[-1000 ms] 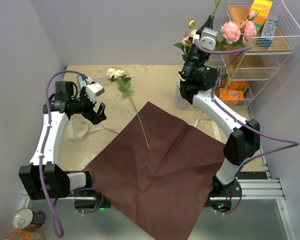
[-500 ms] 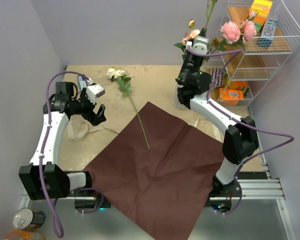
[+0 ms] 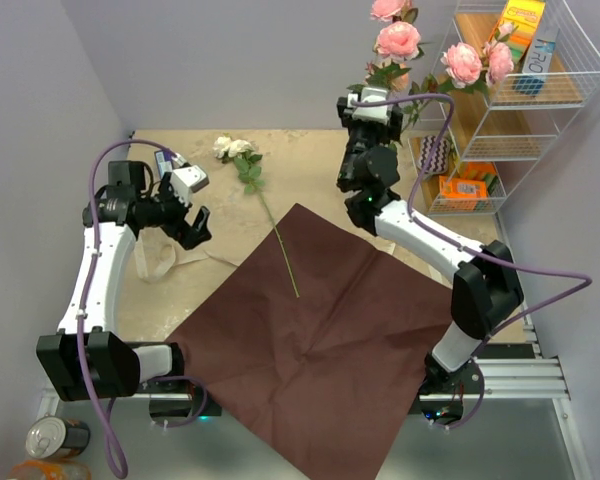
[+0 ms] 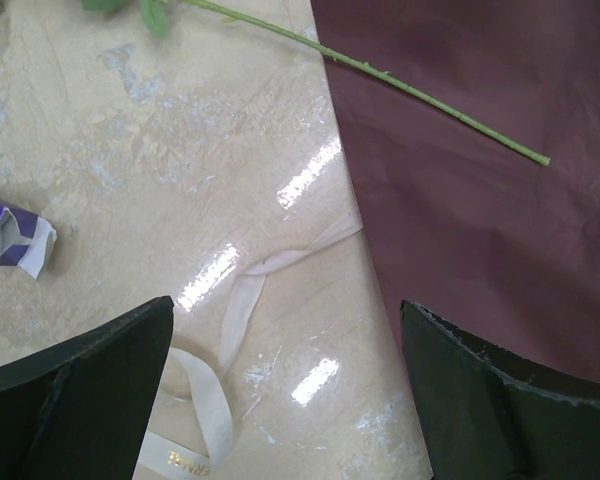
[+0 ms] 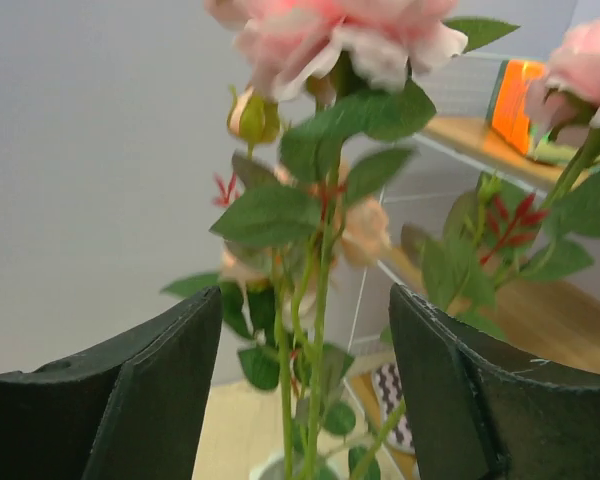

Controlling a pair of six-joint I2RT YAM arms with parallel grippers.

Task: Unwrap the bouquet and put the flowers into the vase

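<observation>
Surface: beige table (image 3: 310, 160), maroon paper sheet (image 3: 320, 340).
Left gripper (image 3: 195, 228): gaped empty, nearer arm.
Cream rose (image 3: 263, 205): lay ahead-right, stem slanting onto sheet.
Right gripper (image 5: 305, 295): released, flowers (image 5: 325, 160) between jaws.

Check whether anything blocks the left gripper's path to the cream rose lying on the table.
Nothing visible does. Only bare tabletop separates the open left gripper from the cream rose. The beige ribbon lies flat under the gripper, and the stem's end rests on the maroon paper.
</observation>
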